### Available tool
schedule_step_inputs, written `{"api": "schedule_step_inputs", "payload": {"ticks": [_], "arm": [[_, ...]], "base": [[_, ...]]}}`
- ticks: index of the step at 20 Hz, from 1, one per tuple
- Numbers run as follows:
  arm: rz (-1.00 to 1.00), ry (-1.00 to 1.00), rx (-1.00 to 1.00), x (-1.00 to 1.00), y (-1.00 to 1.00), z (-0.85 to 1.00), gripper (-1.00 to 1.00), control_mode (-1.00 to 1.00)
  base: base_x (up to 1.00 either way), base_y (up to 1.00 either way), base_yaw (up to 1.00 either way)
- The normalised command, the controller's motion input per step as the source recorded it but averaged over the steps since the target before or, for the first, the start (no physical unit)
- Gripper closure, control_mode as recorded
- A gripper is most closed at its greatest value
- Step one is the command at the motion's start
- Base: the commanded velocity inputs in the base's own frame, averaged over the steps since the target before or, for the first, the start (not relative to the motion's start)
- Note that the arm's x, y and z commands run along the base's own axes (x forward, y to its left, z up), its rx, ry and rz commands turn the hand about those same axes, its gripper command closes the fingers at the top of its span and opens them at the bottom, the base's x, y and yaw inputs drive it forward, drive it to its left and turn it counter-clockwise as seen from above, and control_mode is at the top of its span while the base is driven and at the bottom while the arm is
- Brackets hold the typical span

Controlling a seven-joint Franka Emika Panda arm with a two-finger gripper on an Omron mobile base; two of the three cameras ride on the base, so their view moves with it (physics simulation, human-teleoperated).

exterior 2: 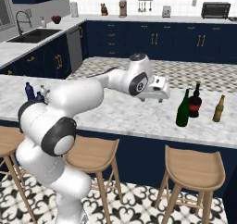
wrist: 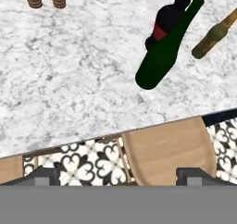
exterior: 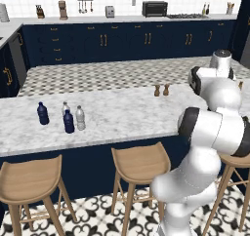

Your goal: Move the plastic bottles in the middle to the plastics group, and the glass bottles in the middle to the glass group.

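White rounded arm (exterior: 210, 127) (dark joint bands), glossy.

navy cabinets (exterior: 122, 40), marble island counter (exterior: 127, 115), wooden stools (exterior: 139, 164) on patterned floor tiles (exterior: 107, 215).

No legible text anywhere; red label on the squat dark bottle (exterior 2: 195, 105) seemingly blank

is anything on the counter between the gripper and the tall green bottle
Nothing visible stands in the way. In the right base view the gripper hangs over bare marble, and the counter between it and the green bottle holds nothing. The red-labelled bottle stands just behind the green one, the amber bottle off to its far side.
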Motion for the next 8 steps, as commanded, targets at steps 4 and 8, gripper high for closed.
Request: {"api": "schedule_step_inputs", "payload": {"ticks": [4,8], "arm": [[-0.1,0.0,0.1,-1.0,0.69,-0.01,-1.0,-1.0],[-0.09,-0.02,0.05,-1.0,0.78,-0.05,-1.0,-1.0]], "base": [[0.0,0.0,0.0],[0.0,0.0,0.0]]}}
